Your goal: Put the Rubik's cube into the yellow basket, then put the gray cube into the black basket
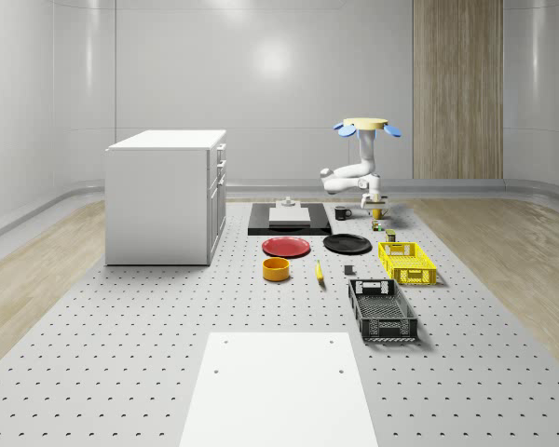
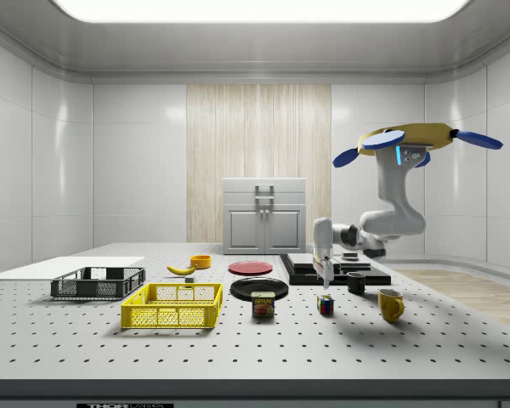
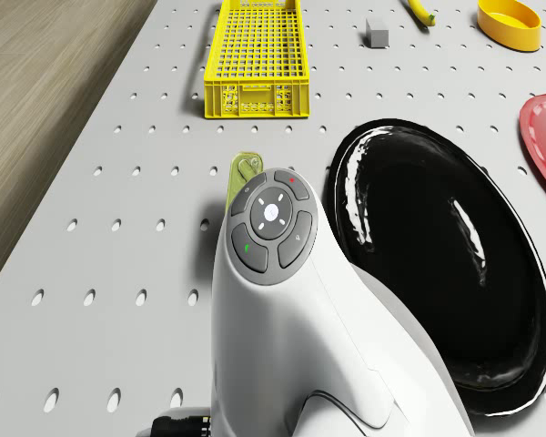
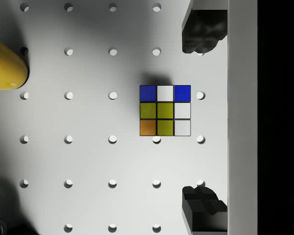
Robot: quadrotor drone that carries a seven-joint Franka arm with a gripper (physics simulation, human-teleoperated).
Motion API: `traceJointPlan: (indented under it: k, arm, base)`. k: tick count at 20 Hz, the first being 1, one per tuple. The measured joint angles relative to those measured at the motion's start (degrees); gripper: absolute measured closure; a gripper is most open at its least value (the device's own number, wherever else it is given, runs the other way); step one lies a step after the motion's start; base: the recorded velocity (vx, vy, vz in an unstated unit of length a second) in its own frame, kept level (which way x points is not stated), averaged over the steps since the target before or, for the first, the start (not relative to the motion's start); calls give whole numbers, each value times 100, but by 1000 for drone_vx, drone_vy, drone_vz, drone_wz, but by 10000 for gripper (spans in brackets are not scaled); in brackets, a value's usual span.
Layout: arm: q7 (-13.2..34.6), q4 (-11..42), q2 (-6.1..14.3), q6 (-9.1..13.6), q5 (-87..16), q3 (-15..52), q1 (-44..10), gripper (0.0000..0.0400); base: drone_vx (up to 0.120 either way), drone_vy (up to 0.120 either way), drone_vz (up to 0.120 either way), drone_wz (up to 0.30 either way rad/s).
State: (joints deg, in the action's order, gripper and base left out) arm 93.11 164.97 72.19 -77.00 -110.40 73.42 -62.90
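The Rubik's cube point(image 4: 165, 110) sits on the perforated table between my open fingers point(image 4: 201, 29), nearer one side of the gap. In the side view my gripper point(image 2: 325, 282) points straight down a little above the cube point(image 2: 325, 304). The drone point(image 2: 408, 140) hovers over the back of the table point(image 1: 121, 354), beside the black plate point(image 3: 437, 273). The yellow basket point(image 1: 407, 262) and the black basket point(image 1: 382, 309) stand nearer the front. The gray cube point(image 3: 377, 31) lies next to the yellow basket point(image 3: 255, 59).
A yellow mug point(image 2: 391, 304), a black mug point(image 2: 356, 283) and a can point(image 2: 263, 304) stand close around the Rubik's cube. A red plate point(image 1: 287, 247), an orange bowl point(image 1: 276, 269), a banana point(image 1: 319, 271), a black tray point(image 1: 289, 219) and a white cabinet point(image 1: 163, 196) lie further off.
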Motion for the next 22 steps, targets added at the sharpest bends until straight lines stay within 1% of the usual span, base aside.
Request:
traceJointPlan:
  k: [4, 8, 10, 22]
  arm:
    - [-32, -67, 154, -249, -263, -308, 8, 0]
    - [-45, -129, 263, -433, -446, -523, -7, 0]
    - [-45, -152, 304, -500, -503, -591, -18, 0]
    - [142, -253, 417, -723, -731, -855, -256, 0]
  base:
    - [0, 0, 0, 0]
    - [0, 0, -110, 0]
    - [0, 0, 0, 0]
    - [0, 0, 0, 0]
